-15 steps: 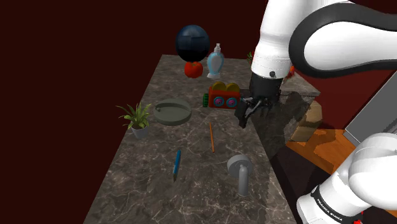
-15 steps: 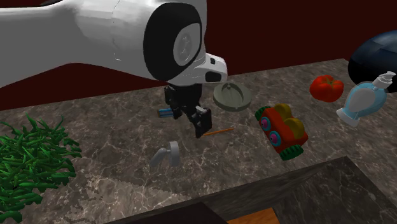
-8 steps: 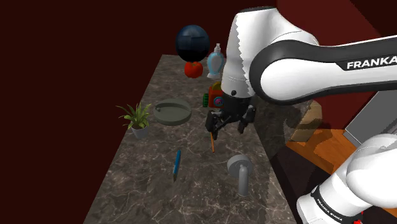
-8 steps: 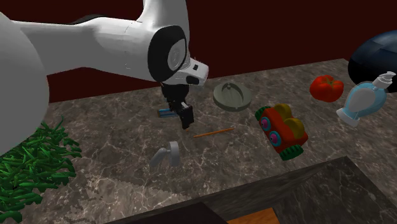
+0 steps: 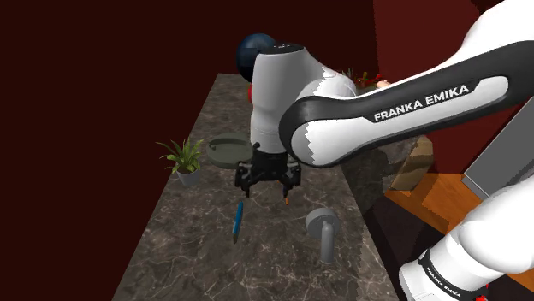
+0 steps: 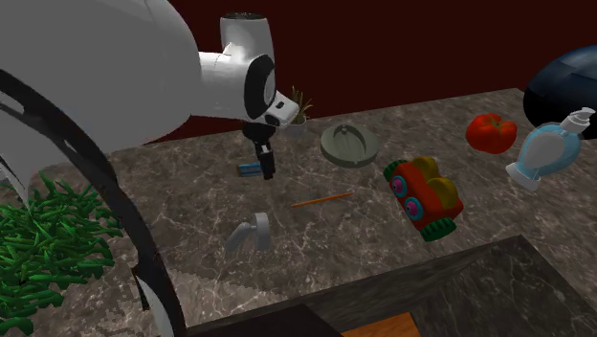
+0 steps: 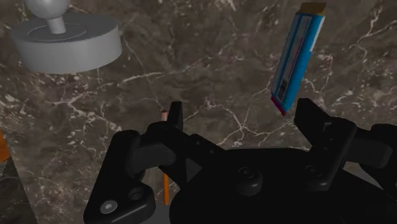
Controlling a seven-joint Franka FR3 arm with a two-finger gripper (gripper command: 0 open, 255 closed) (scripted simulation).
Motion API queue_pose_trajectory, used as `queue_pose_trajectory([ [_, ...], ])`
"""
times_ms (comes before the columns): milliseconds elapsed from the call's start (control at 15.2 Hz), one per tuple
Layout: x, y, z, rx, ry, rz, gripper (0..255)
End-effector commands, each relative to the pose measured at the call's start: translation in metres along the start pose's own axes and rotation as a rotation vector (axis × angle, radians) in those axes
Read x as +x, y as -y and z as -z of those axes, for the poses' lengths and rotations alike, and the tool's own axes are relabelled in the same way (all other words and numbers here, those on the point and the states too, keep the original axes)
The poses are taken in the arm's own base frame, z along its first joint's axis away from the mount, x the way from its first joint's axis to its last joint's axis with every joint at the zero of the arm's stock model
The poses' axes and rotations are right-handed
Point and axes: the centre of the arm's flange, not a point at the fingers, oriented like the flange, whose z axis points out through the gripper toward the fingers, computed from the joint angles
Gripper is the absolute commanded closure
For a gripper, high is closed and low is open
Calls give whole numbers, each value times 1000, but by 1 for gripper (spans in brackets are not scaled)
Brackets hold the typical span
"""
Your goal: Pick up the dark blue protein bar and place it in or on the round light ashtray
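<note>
While on marble (image 7: pixel 203 57), flat rect. bar (image 7: pixel 296 57)

The counter (image 7: pixel 210 70) looked like dark polished stone, veined white as marble. Just beyond one finger of the claw (image 7: pixel 240 111), the protein bar (image 7: pixel 296 57) wore a smooth, faintly glossy blue wrapper. The claw was matt black. Past its other finger, the grey round-based piece (image 7: pixel 67 41) was plain and matt.
</note>
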Motion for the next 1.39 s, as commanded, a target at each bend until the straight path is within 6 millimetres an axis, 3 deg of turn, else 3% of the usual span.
queue_pose_trajectory([
  [0,3,21,-12,9,-1,-65,0],
  [264,15,61,-35,20,-5,-176,0],
  [792,16,62,-75,20,-5,-176,0],
  [1254,16,62,-75,20,-5,-176,0],
  [1320,16,62,-75,20,-5,-176,255],
])
